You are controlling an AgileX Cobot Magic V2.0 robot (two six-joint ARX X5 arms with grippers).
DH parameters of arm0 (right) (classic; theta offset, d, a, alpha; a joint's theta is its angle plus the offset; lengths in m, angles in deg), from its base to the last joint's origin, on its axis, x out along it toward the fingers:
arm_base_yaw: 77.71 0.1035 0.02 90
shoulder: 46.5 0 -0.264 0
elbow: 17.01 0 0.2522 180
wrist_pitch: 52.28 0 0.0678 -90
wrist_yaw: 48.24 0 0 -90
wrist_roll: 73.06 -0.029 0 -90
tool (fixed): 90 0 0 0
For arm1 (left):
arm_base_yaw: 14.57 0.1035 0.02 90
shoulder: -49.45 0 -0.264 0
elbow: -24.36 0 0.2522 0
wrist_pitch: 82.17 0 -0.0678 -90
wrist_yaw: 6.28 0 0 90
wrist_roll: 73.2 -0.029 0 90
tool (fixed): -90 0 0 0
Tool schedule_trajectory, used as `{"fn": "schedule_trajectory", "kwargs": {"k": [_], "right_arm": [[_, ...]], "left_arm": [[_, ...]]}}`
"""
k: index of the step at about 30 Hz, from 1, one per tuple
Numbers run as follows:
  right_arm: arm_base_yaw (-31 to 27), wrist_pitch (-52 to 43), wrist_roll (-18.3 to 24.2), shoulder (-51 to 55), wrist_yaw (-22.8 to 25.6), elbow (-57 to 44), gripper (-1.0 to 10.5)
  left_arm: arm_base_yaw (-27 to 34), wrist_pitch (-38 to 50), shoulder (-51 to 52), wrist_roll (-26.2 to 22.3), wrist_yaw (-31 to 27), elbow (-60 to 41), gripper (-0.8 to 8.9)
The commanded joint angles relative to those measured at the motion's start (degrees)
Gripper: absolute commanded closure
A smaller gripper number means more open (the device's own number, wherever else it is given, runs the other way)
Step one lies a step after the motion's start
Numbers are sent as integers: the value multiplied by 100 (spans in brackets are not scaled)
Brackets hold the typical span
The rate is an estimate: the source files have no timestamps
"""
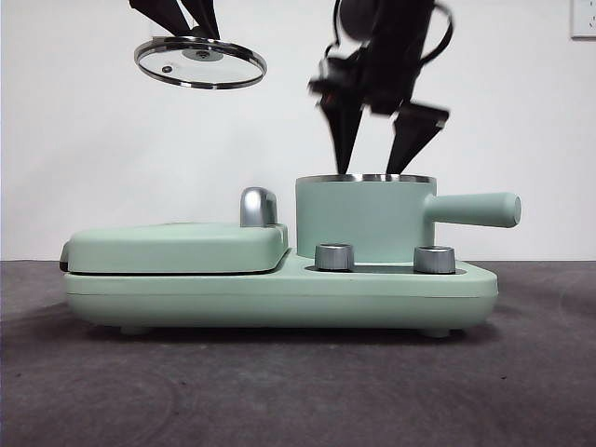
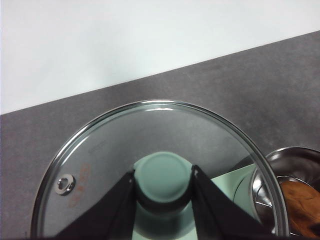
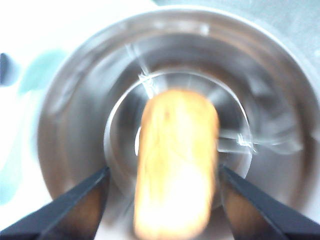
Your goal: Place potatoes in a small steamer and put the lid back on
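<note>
The mint-green steamer pot (image 1: 363,219) stands on the right half of the appliance, its handle pointing right. The orange-brown potato (image 3: 175,175) lies inside it on the steel bottom; it also shows in the left wrist view (image 2: 302,205). My right gripper (image 1: 370,170) is open just above the pot's rim, its jaws spread on either side of the potato and apart from it; its image is blurred. My left gripper (image 2: 163,175) is shut on the green knob of the glass lid (image 1: 200,62) and holds it level, high up to the left of the pot.
The flat mint-green griddle cover (image 1: 177,247) with its chrome latch (image 1: 258,207) lies left of the pot on the same base (image 1: 279,298). Two chrome dials (image 1: 335,257) sit at the base's front. Dark grey table, white wall behind.
</note>
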Motion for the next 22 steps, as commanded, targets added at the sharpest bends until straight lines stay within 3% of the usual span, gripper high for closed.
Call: {"fn": "schedule_trajectory", "kwargs": {"k": [1,6,11,15,22], "right_arm": [[-138,479,63,435,7,203,604],[-343,485,205,1976,-103,-769,604],[-251,463,249,4343,-17,-3289,605],[-249,-46,234,5676,46,-4507,605],[-249,-1001,-254,8236,26,-6319,605]], "left_arm": [[-44,160,-11,94,7,155,808],[-208,83,-11,111,7,155,808],[-479,76,-22,109,7,155,808],[-669,63,-107,109,4,155,807],[-1097,81,-527,109,7,155,808]]}}
